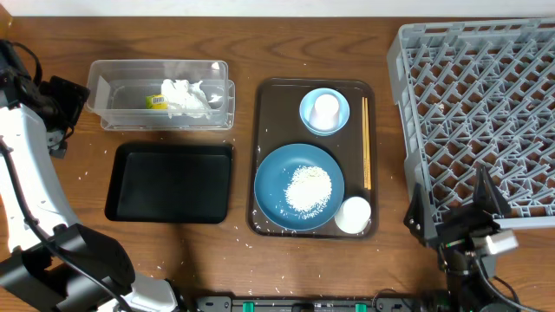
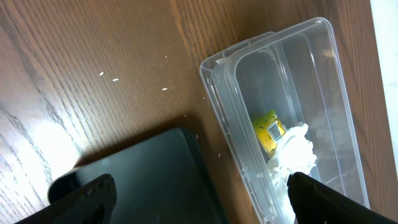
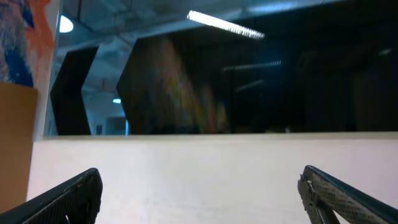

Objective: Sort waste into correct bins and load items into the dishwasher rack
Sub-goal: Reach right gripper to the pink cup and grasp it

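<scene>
The clear box (image 1: 121,95) holds the yellow-green wrapper (image 1: 156,101) and the crumpled napkin (image 1: 189,97). The black tray (image 1: 169,180) lies in front of it. My left gripper (image 2: 199,202) hangs open and empty above the gap between black tray (image 2: 155,174) and clear box (image 2: 230,124); the wrapper (image 2: 268,130) and napkin (image 2: 292,155) show inside. The dark-blue plate (image 1: 277,186) carries a rice heap (image 1: 310,188). One white cup (image 1: 325,107) sits in the light-blue bowl (image 1: 305,111), another cup (image 1: 353,215) by the plate, chopsticks (image 1: 366,143) alongside. My right gripper (image 1: 451,204) is open and empty before the rack (image 1: 481,113).
The plate, bowl, cups and chopsticks all rest on a brown serving tray (image 1: 269,113) in the middle of the wooden table. A few loose rice grains (image 2: 165,89) lie on the wood. The right wrist view shows only a white wall (image 3: 205,180) and dark windows.
</scene>
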Controlling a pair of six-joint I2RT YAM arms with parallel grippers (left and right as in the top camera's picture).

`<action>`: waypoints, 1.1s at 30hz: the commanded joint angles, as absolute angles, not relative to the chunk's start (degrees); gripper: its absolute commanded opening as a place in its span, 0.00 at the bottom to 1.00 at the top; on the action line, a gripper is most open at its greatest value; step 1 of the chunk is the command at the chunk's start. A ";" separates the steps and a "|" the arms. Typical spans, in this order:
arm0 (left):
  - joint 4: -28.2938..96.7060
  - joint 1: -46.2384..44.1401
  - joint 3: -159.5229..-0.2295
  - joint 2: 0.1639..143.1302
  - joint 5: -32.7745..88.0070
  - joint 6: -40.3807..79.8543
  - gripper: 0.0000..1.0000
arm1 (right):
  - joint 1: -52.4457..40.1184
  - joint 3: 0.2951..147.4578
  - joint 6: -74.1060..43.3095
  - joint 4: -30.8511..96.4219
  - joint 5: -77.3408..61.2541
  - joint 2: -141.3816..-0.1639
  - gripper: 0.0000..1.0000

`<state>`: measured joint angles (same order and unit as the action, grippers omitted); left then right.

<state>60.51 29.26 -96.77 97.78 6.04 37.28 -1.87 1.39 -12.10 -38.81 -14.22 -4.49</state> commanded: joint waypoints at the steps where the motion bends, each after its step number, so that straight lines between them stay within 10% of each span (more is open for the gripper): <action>1: 60.84 29.50 -96.64 98.10 5.78 36.71 0.91 | -1.19 6.57 -10.70 -39.05 -16.99 -9.96 0.99; 14: 60.84 29.52 -96.64 98.10 5.78 36.71 0.91 | -4.03 52.29 0.84 -8.43 -39.07 -58.11 0.99; 24: 60.84 29.50 -96.64 98.10 5.78 36.71 0.91 | -21.91 94.80 13.58 38.11 -12.03 -89.86 0.99; 33: 60.84 29.50 -96.64 98.10 5.78 36.71 0.91 | -27.11 98.37 13.34 42.09 -14.35 -101.82 0.99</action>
